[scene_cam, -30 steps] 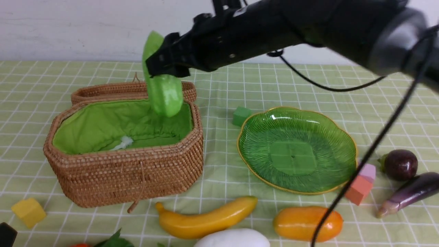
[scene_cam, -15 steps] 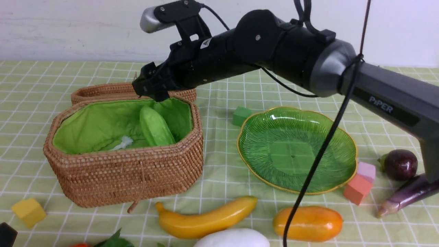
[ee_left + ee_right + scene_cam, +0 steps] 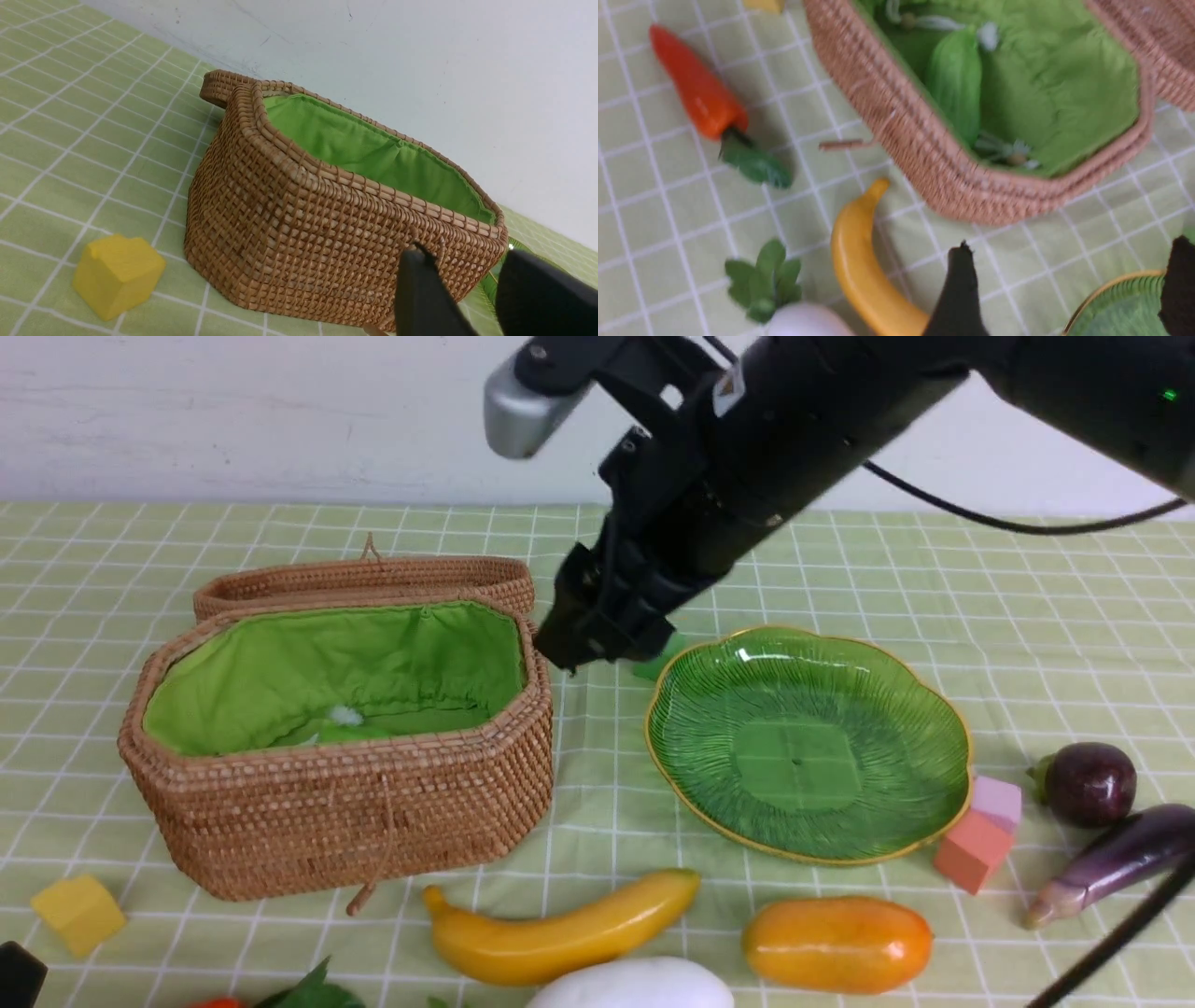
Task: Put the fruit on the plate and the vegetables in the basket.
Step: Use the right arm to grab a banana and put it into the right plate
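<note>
My right gripper is open and empty, hanging between the woven basket and the green plate. A green vegetable lies inside the basket. The banana, the orange-yellow fruit and the white vegetable lie at the front. The carrot lies front left. The round purple fruit and the eggplant lie right of the plate. My left gripper is open and empty, low beside the basket.
A yellow cube sits left of the basket. A green cube is partly hidden behind my right gripper. Pink and orange blocks touch the plate's right rim. The basket lid lies open behind it.
My right gripper let the green vegetable drop into the basket. It then swung right, from over the basket to the gap beside the plate. The left arm has not moved.
</note>
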You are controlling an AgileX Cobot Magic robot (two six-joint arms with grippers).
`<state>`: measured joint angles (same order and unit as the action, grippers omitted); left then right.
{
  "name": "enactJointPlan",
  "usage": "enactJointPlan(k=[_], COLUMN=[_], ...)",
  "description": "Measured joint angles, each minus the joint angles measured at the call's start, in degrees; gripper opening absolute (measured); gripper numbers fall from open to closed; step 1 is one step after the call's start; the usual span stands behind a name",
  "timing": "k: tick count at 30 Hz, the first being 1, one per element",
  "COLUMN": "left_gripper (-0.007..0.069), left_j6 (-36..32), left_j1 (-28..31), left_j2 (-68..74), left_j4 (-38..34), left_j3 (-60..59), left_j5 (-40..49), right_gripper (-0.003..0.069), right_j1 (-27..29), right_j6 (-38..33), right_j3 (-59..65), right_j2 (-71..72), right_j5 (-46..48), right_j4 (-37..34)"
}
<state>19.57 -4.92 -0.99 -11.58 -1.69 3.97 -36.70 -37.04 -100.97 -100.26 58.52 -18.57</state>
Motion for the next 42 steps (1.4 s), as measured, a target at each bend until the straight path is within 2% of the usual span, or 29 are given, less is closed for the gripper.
enactJointPlan(k=[7,14,16,24,38,42], left_gripper=[0.0239,0.0239,0.0239,0.0239,0.0239,0.0239], left_j6=[0.0,0.0,0.0,0.0,0.0,0.0], left_j1=[0.0,0.0,0.0,0.0,0.0,0.0], left_j2=[0.0,0.0,0.0,0.0,0.0,0.0], left_j4=[0.0,0.0,0.0,0.0,0.0,0.0], left_j3=[0.0,0.0,0.0,0.0,0.0,0.0], left_j5=[0.0,0.0,0.0,0.0,0.0,0.0], right_gripper=[0.0524,0.0522,0.0522,0.0522,0.0519,0.0484], right_j1=[0.0,0.1,0.2,0.0,0.0,0.0], right_j6=[-10.4,-20.7,-22.7,-39.9,-42.4,-42.4], right_j3=[15.7,18.6,18.6,18.6,18.6,18.6], right_j2=[-0.3,-5.7,-6.7,-9.3,-13.4,-14.8], right_j5=[-7.7,-11.4,-11.5,-10.5,-10.8,-11.6], right_j4=[0.3,12.4,13.8,11.2,7.2,7.1])
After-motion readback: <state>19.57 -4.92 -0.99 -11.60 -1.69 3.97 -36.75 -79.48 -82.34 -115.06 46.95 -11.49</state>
